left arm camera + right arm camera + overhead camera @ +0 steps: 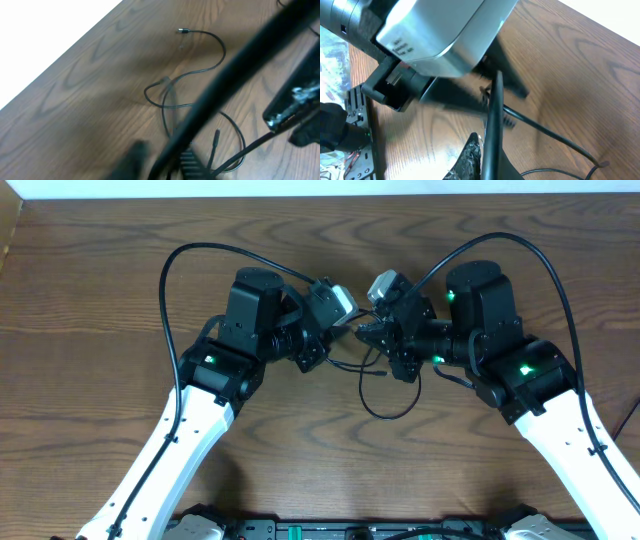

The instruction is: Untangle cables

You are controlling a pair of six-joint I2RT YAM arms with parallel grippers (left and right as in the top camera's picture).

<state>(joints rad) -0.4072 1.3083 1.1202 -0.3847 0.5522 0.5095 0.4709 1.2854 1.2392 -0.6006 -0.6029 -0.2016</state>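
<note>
Crowding the cables [390,417], left pincer [340,332] and right pincer [368,332] blur; grips unreadable.

Left arm [165,445]: white smooth shell on the lower link, black blocky joints above it.
Right arm [580,430]: the same white shell and black joints.
Lights: small green lamps, one on the left elbow [210,361], three on the right arm [527,369].
Arm cables: one thick black cable [175,270] arcs at 10 o'clock, another [545,255] at 2 o'clock.
Wrist cameras: silver-white boxes [338,300], one with small dark print.
Right gripper [368,332]: black, with a thin finger [492,130].
</note>
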